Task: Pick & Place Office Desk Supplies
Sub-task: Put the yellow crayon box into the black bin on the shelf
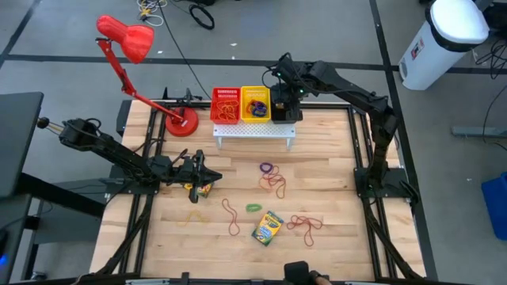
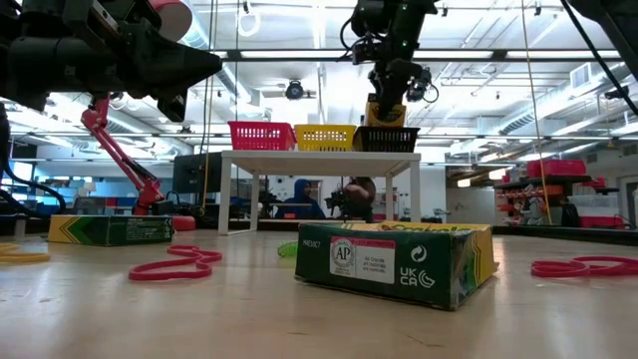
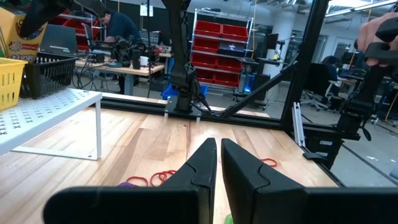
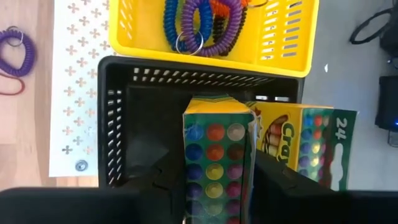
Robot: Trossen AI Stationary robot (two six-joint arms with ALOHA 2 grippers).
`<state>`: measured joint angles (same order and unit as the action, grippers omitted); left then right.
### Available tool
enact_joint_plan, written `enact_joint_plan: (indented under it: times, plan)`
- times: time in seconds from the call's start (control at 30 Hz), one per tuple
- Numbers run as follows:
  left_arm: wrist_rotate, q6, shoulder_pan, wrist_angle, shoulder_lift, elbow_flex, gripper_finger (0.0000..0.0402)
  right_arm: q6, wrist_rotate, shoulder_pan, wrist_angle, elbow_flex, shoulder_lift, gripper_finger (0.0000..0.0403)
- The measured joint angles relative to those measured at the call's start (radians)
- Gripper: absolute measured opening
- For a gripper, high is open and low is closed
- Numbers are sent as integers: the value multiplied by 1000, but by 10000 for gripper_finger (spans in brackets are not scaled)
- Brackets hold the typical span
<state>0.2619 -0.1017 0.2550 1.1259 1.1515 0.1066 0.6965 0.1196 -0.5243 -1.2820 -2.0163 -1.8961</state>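
- The right gripper (image 4: 217, 186) hangs over the black basket (image 4: 124, 124) on the white rack (image 1: 253, 131), its fingers clamped on a crayon box (image 4: 217, 155).
- A second crayon box (image 4: 298, 143) already stands in that basket, so the held one could catch on it and tip out.
- The left gripper (image 3: 217, 163), closed and empty, waits raised in front of the rack.
- Another box (image 1: 268, 226) and rubber bands (image 1: 273, 182) lie before the rack.

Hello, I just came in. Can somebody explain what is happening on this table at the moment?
The right gripper holds a yellow-and-green crayon box over the black basket on the white perforated rack; another crayon box already stands inside. Beside it, a yellow basket and a red basket hold sorted items. The left gripper, shut and empty, hovers well above the wooden table near a crayon box. One more box and loose rubber bands lie on the table.
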Motion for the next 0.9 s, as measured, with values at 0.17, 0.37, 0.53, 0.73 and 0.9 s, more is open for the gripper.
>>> enact_joint_plan:
  times: [0.17, 0.37, 0.53, 0.73, 0.9]
  plan:
    - [0, 0, 0, 0, 0, 0, 29, -1, -8, 0, 1, 0, 0, 130]
    - [0, 0, 0, 0, 0, 0, 29, -7, -8, 0, -1, 0, 0, 130]
    - [0, 0, 0, 0, 0, 0, 29, -8, -7, 0, -8, 0, 0, 131]
    - [0, 0, 0, 0, 0, 0, 29, -11, -1, 0, -4, 1, 0, 131]
    - [0, 0, 0, 0, 0, 0, 29, -11, 24, 1, 7, 37, 0, 131]
